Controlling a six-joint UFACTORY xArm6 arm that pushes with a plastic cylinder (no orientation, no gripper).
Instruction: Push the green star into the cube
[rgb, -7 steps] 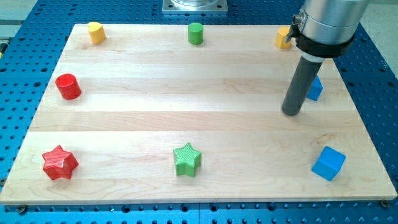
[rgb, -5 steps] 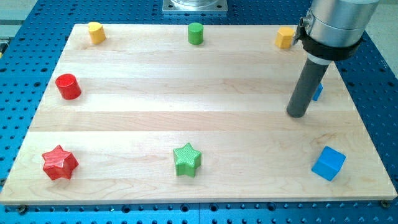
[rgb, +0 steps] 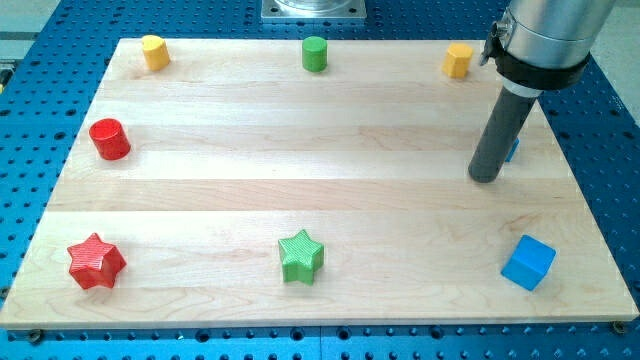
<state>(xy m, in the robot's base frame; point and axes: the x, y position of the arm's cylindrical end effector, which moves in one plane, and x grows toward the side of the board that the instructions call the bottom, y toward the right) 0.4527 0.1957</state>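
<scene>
The green star (rgb: 301, 256) lies near the bottom middle of the wooden board (rgb: 300, 190). The blue cube (rgb: 528, 263) sits at the bottom right, far to the star's right. My tip (rgb: 485, 177) rests on the board at the right side, above and left of the cube and far to the upper right of the star. It touches neither. A second blue block (rgb: 513, 148) is mostly hidden behind the rod.
A yellow block (rgb: 153, 51) sits at top left, a green cylinder (rgb: 315, 53) at top middle, an orange block (rgb: 458, 60) at top right. A red cylinder (rgb: 109, 138) is at the left edge, a red star (rgb: 96, 262) at bottom left.
My tip has slid a little to the right and slightly up the view. The orange block is now fully uncovered. No block has moved.
</scene>
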